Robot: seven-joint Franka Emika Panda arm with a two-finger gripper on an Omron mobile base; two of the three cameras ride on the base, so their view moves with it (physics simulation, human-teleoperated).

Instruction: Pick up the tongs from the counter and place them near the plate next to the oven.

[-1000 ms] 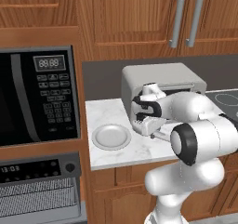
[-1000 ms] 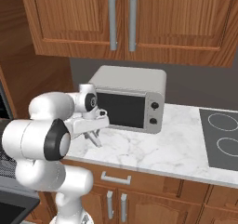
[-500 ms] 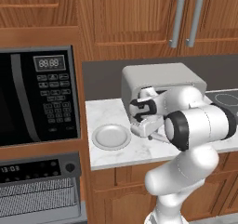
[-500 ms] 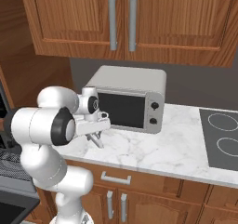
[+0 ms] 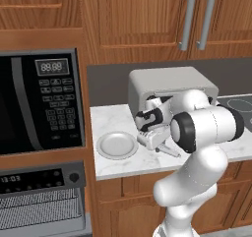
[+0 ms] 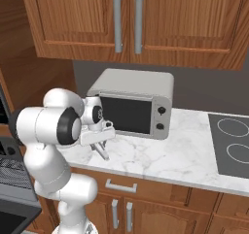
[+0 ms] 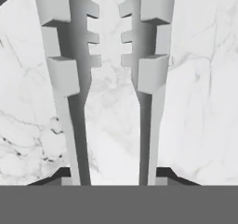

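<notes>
Tongs [image 7: 111, 79] sit clamped in your gripper [image 5: 156, 141], both arms running out ahead of the fingertips above the counter [image 6: 160, 155]. You're mid-carry; next, with the tongs already beside the plate, lower them straight down and let go. Only the left base view gives you plate and oven [image 5: 29, 103] together.
</notes>
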